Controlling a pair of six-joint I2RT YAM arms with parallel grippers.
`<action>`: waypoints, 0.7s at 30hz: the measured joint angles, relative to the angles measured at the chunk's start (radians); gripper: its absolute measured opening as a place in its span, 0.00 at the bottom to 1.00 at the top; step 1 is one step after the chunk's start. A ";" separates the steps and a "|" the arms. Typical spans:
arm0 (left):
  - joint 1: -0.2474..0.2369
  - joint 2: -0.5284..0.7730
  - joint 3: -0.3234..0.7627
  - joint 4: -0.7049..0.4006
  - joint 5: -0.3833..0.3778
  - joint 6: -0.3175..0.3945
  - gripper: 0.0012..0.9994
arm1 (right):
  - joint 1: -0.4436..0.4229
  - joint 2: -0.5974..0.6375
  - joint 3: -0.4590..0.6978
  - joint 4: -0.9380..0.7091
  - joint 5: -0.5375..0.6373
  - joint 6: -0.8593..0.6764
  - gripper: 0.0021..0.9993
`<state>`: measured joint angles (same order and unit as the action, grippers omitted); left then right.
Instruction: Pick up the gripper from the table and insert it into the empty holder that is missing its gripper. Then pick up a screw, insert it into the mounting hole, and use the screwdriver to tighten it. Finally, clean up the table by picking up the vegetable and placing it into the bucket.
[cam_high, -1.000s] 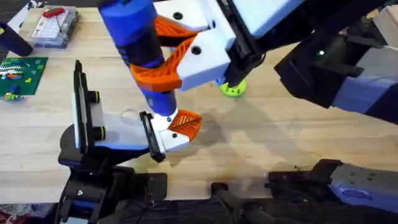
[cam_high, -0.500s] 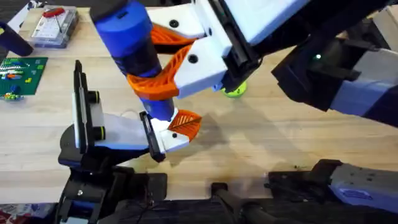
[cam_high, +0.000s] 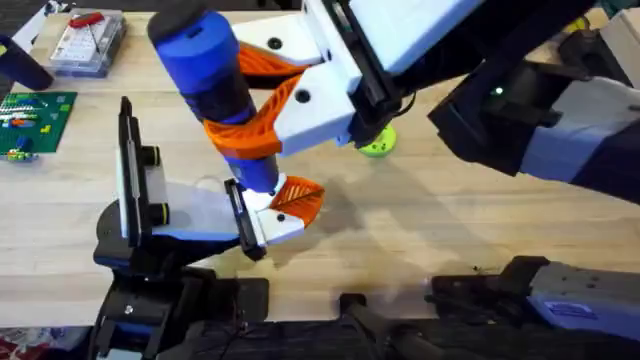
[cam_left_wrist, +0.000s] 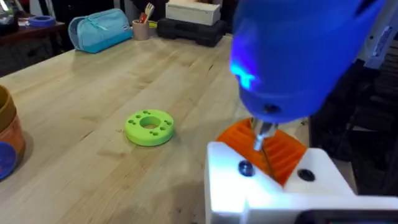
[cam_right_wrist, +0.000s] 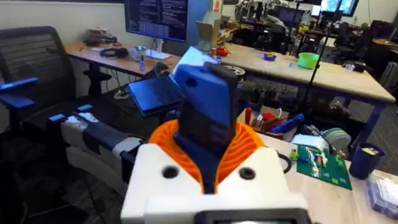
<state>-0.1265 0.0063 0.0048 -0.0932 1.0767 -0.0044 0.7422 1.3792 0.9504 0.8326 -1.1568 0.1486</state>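
Note:
My right gripper (cam_high: 250, 125), white with orange pads, is shut on the bright-blue screwdriver (cam_high: 205, 60) and holds it nearly upright, tip down. The thin metal tip (cam_left_wrist: 262, 138) touches the top of the orange ribbed pads of my left gripper (cam_high: 297, 200), beside a dark mounting hole (cam_left_wrist: 245, 167) in its white body. The left gripper's pads look pressed together with nothing between them. In the right wrist view the screwdriver (cam_right_wrist: 205, 106) stands between the orange pads. The vegetable (cam_high: 377, 145), a green disc with holes, lies on the table behind. The bucket (cam_left_wrist: 6, 140) shows at the edge of the left wrist view.
A clear parts box (cam_high: 88, 40) with a red-handled tool sits at the far left corner, with a green circuit board (cam_high: 30, 120) nearer. A blue pouch (cam_left_wrist: 99, 28) and a black case (cam_left_wrist: 189, 28) lie at the far table edge. The right arm spans the upper right.
The right gripper has carried the top of the screwdriver slightly towards the near table edge, tilting it less. Its tip stays at the orange pads. The left arm has not moved.

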 joint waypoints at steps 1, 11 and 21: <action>0.000 0.000 0.000 0.000 0.000 0.000 0.01 | 0.000 0.000 0.000 0.000 0.000 0.000 0.05; 0.000 0.000 0.000 0.000 0.000 0.000 0.01 | -0.008 0.000 -0.012 0.001 0.000 0.000 0.05; 0.000 0.000 0.000 0.000 0.000 0.000 0.01 | -0.008 0.000 -0.026 0.001 0.000 0.000 0.05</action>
<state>-0.1268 0.0063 0.0048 -0.0933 1.0767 -0.0044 0.7345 1.3792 0.9241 0.8333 -1.1568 0.1486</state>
